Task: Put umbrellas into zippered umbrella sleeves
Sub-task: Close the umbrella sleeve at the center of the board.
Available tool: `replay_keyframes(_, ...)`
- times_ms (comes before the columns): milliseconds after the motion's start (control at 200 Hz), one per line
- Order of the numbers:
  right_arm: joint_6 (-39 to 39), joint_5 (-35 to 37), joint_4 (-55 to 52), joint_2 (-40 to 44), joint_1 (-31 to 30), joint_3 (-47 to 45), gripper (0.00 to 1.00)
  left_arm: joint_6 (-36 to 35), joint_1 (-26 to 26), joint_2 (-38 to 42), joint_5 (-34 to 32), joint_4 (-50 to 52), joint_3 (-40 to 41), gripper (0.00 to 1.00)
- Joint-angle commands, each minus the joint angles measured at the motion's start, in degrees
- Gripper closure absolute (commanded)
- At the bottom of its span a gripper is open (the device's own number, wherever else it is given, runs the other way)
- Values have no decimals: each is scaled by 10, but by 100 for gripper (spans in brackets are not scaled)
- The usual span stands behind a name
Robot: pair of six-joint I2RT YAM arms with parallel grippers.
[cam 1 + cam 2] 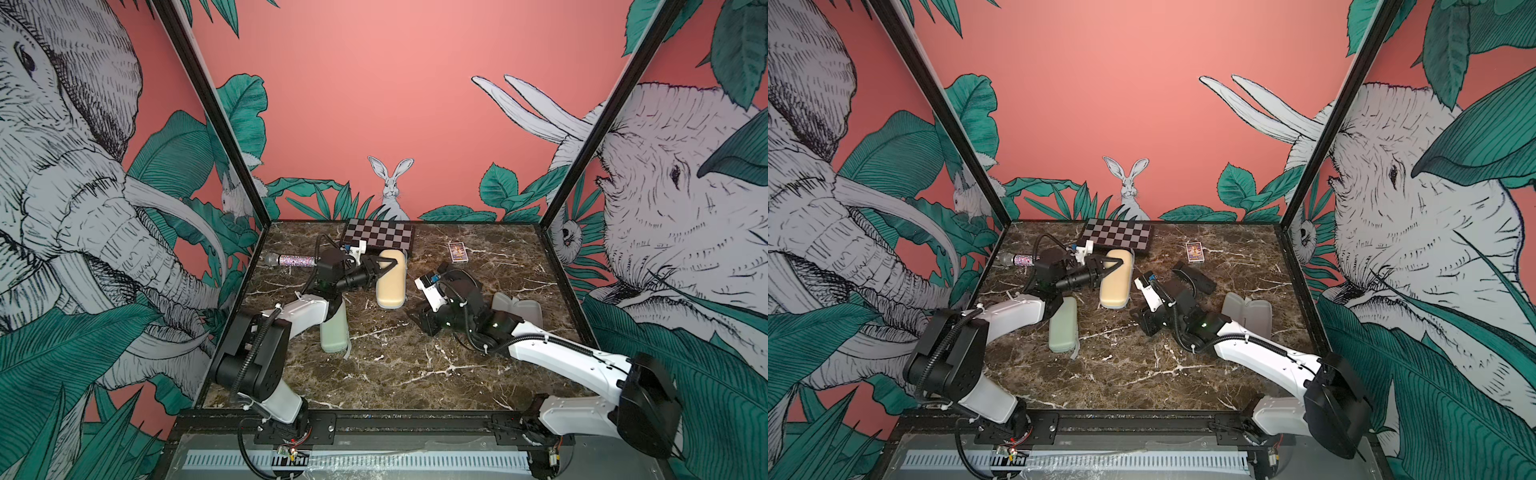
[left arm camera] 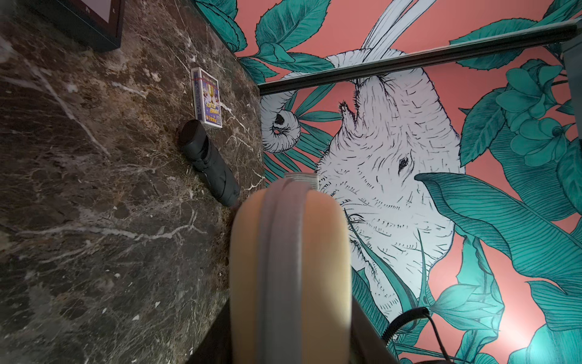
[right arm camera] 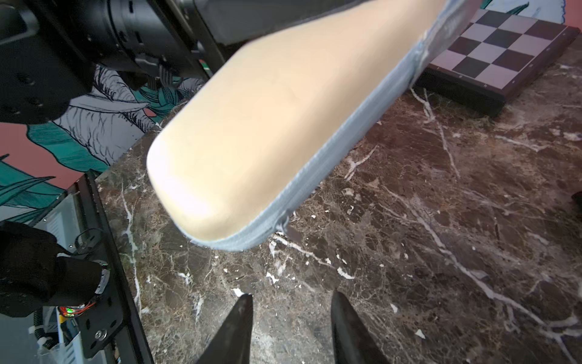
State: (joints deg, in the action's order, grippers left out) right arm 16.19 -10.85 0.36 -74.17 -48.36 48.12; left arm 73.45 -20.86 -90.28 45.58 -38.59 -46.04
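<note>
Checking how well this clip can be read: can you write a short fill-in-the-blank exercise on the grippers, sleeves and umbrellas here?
The zipped sleeve clamped in the left gripper has a ___ shell.
The right gripper holds nothing; its jaws stand ___.
The umbrella lying beside the card box is ___ in colour.
The open sleeve by the right arm shows a ___ lining.
Missing words: cream; open; black; grey.

Cream sleeve [image 3: 258,126], clamped in the left claw [image 1: 388,272]: smooth matt fabric shell, with grey woven zipper tape along the edge. Worktop [image 3: 441,220], beneath the right claw [image 3: 292,294]: polished brown marble-look surface with white veins. Black umbrella [image 2: 214,167], beyond the left claw: matt cloth, with a smooth plastic end cap. Claw fingers: black matt plastic.
</note>
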Motion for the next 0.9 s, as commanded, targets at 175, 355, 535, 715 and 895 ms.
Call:
replay_keyframes(175, -105, 10, 4, -27, -6, 44, 61, 3, -6, 34, 27, -22, -23, 75)
replay_keyframes(355, -161, 16, -5, -41, -6, 55, 64, 5, -9, 36, 35, -23, -24, 76)
replay_keyframes(535, -195, 26, 25, -43, -6, 47, 65, 5, -15, 38, 45, -24, -21, 78)
replay_keyframes(715, -214, 29, 32, -44, -5, 48, 65, 3, -16, 39, 51, -23, -17, 79)
replay_keyframes(895, -234, 23, 33, -46, -6, 53, 71, 1, -17, 39, 54, -22, -16, 80)
